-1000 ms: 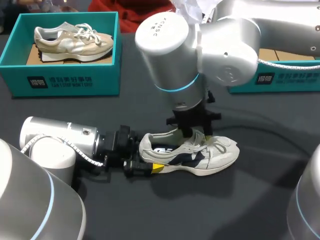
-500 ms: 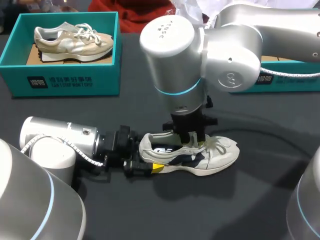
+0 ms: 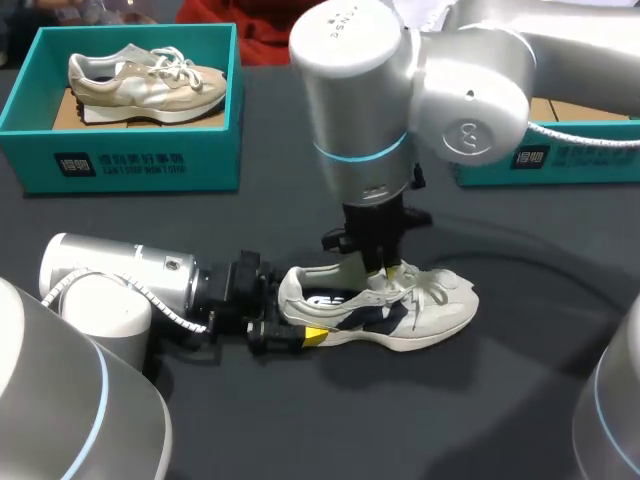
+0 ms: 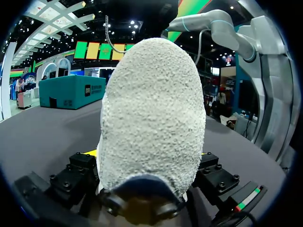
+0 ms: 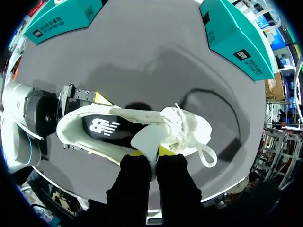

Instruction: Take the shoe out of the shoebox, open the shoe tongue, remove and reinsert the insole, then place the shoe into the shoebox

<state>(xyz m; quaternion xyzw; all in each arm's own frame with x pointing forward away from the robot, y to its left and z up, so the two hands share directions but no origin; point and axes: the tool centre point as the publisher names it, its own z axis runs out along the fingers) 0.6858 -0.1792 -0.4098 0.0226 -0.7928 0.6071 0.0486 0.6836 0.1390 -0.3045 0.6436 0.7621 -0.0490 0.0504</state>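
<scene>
The white low-top sneaker with navy side panels [image 3: 400, 318] stands on its sole near the middle of the dark grey bench [image 3: 300, 420], outside any box, with its heel toward the left arm and its toe toward the right side. Its pale tongue [image 5: 144, 141] is pulled up and away from the white laces [image 3: 430, 290], which lie loose over the forefoot. This leaves the mouth of the sneaker wide, and the dark insole with a white printed mark [image 5: 106, 127] lies flat inside, at the heel end. The right fingers [image 5: 158, 163] come straight down from above and are pinched on the upper edge of the tongue, one yellow tip on each face of it. The left fingers [image 3: 283, 325] lie low along the bench and clasp the heel from both sides, with a yellow tip showing against the sole. In the left wrist view the rough pale heel [image 4: 151, 113] stands between the black finger blocks and fills most of what lies ahead. A thin dark shadow [image 3: 540, 262] curves over the bench beyond the toe. At the far left corner stands an open teal cardboard shoebox [image 3: 130, 150] holding a beige sneaker [image 3: 145, 80] on its sole. A second teal box [image 3: 590, 150] stands at the far right, partly hidden behind the right arm, well apart from the white sneaker.
</scene>
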